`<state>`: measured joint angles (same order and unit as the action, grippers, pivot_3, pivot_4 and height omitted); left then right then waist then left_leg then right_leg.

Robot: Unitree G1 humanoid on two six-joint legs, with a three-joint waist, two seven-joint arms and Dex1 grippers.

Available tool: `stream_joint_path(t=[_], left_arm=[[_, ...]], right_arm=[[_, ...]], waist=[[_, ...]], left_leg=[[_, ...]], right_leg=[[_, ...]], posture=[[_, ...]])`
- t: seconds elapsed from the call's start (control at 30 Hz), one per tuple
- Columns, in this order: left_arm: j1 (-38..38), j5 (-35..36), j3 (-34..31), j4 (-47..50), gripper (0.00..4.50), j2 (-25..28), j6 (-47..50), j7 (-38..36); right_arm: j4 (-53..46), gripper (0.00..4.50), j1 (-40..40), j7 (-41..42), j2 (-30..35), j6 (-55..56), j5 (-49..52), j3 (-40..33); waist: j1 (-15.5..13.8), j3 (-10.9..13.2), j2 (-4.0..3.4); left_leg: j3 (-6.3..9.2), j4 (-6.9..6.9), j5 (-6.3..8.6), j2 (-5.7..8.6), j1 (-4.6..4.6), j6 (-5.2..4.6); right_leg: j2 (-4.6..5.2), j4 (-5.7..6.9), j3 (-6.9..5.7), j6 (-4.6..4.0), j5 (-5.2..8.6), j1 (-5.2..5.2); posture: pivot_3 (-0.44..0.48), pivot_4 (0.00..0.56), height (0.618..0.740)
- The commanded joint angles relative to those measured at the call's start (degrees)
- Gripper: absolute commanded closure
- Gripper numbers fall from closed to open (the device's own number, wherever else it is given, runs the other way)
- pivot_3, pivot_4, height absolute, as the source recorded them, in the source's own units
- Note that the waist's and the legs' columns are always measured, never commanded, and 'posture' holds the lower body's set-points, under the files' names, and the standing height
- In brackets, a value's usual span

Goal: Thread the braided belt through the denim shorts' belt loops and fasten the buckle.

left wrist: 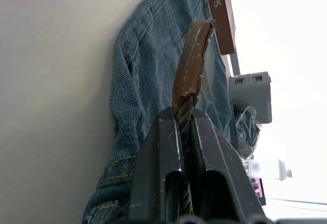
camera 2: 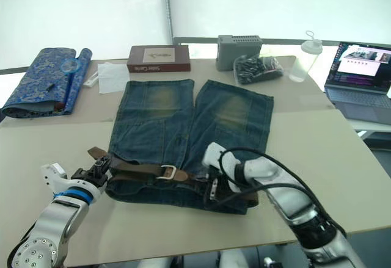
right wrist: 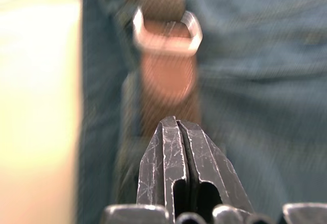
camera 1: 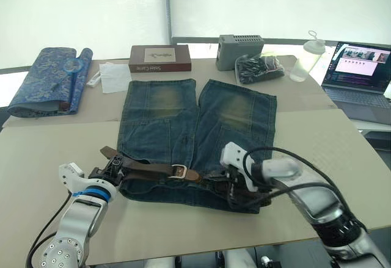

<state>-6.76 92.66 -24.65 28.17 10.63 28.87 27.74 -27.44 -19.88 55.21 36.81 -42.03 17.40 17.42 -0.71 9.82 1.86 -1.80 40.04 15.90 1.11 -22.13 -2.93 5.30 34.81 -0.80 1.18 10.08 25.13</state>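
Observation:
The denim shorts (camera 1: 165,121) lie flat on the table, waistband nearest me. Along the waistband runs the braided belt (camera 1: 153,169), with its silver buckle (camera 1: 179,171) near the middle. The belt loops are too small to make out. My left gripper (camera 1: 113,169) is at the shorts' left edge, shut on the belt. In the left wrist view the strap's brown leather tip (left wrist: 193,55) sticks out past the fingers (left wrist: 163,147). My right gripper (camera 1: 212,178) is moving over the waistband just right of the buckle (right wrist: 166,32). It is shut, with the strap (right wrist: 166,76) lying just ahead of it.
At the back of the table are a blue patterned folded cloth (camera 1: 49,79), a white cloth (camera 1: 114,76), a brown box (camera 1: 160,58), a grey box (camera 1: 239,49), a bag of dark items (camera 1: 259,68) and a clear bottle (camera 1: 307,57). A laptop (camera 1: 360,72) stands at the right.

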Motion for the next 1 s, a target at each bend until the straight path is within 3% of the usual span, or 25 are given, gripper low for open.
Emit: stream_joint_path(t=[0.03, 0.23, 0.4, 0.5, 0.77, 1.0], left_arm=[[1.02, 0.85, 0.26, 0.85, 4.50, 1.26, -0.84, -0.18], [2.05, 0.86, 1.11, 0.39, 4.50, 2.87, -0.58, 0.00], [2.30, 1.87, -0.42, -0.66, 4.50, 5.86, -0.26, -0.52], [2.88, 3.24, -3.13, -2.77, 4.50, 9.03, -0.73, -0.92], [2.50, 5.62, -7.34, -5.76, 4.50, 13.89, -0.90, -2.28], [1.76, 1.88, -2.70, -3.90, 4.50, 14.91, 2.42, -5.71]], right_arm=[[-5.11, 4.44, 1.04, 1.38, 1.73, -0.93, 2.59, -0.13], [2.42, 4.44, 2.42, -2.30, 8.14, 7.50, -13.70, 10.17], [5.91, 4.44, 3.07, -1.39, 10.11, 9.13, -18.01, 12.25], [4.34, 4.44, 4.53, 0.88, 11.33, 6.66, -16.26, 11.97], [0.37, 4.44, 6.08, -0.12, 10.97, 2.02, -14.00, 9.98], [-9.24, 4.44, 4.62, -2.07, -0.87, -6.72, 5.74, -3.92]], waist=[[0.25, 0.00, 0.01], [0.04, -0.01, 0.03], [0.01, -0.12, 0.22], [-0.01, -0.15, 0.23], [-0.63, -0.17, 0.26], [-0.64, -0.09, 0.18]], left_leg=[[-0.03, -0.03, 0.00, -0.04, 0.03, 0.00], [-0.07, -0.01, -0.01, 0.00, 0.09, 0.01], [-0.08, -0.09, -0.01, -0.09, 0.61, 0.02], [-0.06, -0.25, 0.25, -0.16, 1.00, 0.47], [-0.03, -0.30, 0.34, -0.10, 0.94, 0.38], [-0.03, -0.31, 0.38, -0.12, 0.39, 0.40]], right_leg=[[-0.01, -0.01, 0.01, 0.00, 0.00, -0.01], [0.01, -0.01, 0.01, 0.06, 0.05, -0.09], [-0.02, -0.12, -0.03, 0.38, 0.28, -0.58], [0.01, -0.37, -0.07, 0.49, 0.33, -0.98], [0.22, -0.73, -0.13, 0.57, 0.22, -0.95], [0.21, -0.72, -0.10, 0.16, -0.07, -0.52]], posture=[[0.000, 0.150, 0.740], [0.000, 0.150, 0.740], [0.000, 0.150, 0.740], [0.000, 0.150, 0.740], [0.000, 0.150, 0.740], [0.000, 0.150, 0.740]])
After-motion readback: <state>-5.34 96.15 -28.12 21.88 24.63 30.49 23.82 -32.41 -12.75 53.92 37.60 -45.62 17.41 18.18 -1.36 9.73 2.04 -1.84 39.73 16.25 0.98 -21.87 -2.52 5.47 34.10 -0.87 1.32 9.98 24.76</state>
